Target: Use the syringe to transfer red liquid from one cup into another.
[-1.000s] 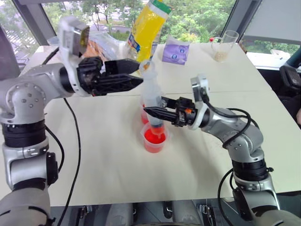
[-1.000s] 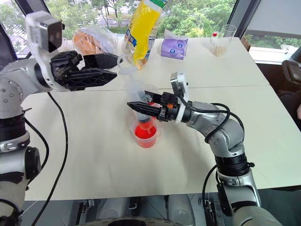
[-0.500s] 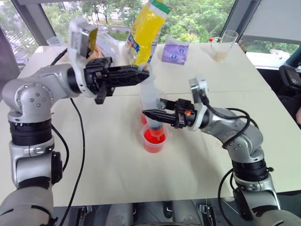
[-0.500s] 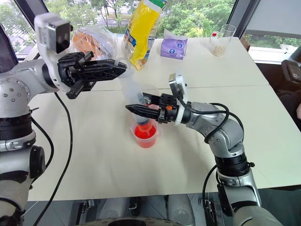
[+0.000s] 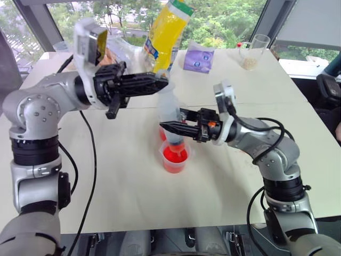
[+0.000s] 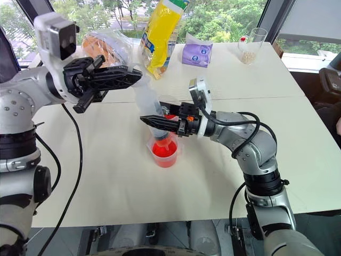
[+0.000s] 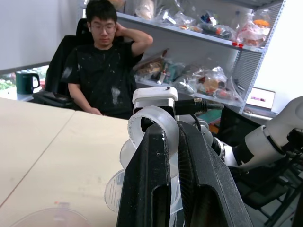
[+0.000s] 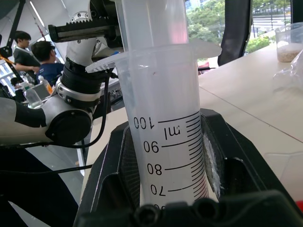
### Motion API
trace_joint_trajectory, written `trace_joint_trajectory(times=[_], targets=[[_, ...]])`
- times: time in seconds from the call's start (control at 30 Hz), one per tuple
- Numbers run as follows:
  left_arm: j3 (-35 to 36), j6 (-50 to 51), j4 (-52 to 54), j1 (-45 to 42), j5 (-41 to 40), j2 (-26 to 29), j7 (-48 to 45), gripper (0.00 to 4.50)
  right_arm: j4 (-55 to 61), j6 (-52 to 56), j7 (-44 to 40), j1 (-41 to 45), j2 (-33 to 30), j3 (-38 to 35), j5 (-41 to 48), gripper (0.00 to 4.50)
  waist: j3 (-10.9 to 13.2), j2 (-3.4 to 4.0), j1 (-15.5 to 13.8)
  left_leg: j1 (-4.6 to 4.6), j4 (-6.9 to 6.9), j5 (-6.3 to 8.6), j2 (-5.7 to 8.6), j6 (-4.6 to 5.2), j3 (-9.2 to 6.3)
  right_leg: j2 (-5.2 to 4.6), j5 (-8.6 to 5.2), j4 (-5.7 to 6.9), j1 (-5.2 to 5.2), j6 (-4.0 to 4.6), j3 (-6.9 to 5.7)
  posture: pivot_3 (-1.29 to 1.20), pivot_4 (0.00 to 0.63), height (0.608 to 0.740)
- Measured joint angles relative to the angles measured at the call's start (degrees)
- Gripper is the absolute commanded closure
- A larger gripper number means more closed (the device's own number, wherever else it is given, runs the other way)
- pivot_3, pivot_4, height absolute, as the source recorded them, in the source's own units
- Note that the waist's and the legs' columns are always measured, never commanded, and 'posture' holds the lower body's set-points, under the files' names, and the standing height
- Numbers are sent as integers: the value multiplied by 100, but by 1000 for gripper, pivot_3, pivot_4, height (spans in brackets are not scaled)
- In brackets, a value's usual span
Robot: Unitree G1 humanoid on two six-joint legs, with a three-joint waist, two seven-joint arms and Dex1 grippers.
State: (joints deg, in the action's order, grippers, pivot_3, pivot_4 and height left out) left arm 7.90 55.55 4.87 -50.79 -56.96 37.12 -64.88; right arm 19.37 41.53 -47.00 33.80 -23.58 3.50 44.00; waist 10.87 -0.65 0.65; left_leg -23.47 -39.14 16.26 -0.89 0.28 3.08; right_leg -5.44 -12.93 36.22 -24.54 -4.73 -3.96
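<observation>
Drawing step in hand. Syringe (image 5: 171, 114) upright, slightly tilted, tip dipped in near cup (image 5: 175, 158) of red liquid (image 5: 175, 154); second cup (image 5: 162, 133) just behind, mostly hidden by the barrel. Right gripper (image 5: 169, 127) clamped across the upper barrel; left gripper (image 5: 160, 83) pressed together on the plunger's ring at the top. Barrel looking red at the lower end, though hard to judge through the plastic. Next move, by judgement: steady upward pull on the plunger, barrel held still, tip kept below the surface. Beyond the syringe: yellow bottle (image 5: 167, 33), purple packet (image 5: 199, 58), glass with grains (image 5: 253, 52), bagged bread (image 6: 106, 47); none obstructing. Person (image 7: 105, 66) seated beyond the table (image 5: 133, 186).
</observation>
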Motion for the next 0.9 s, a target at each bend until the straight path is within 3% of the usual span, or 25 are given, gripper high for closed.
trace_joint_trajectory(times=[0.9], targets=[[-43,-106,256,350,16,5,0,4478,118,449,347,166,-40,-42,497,3092,0,0,0,0,0,0,0,0,0,0,0,0,0,0,0,0,150,740]])
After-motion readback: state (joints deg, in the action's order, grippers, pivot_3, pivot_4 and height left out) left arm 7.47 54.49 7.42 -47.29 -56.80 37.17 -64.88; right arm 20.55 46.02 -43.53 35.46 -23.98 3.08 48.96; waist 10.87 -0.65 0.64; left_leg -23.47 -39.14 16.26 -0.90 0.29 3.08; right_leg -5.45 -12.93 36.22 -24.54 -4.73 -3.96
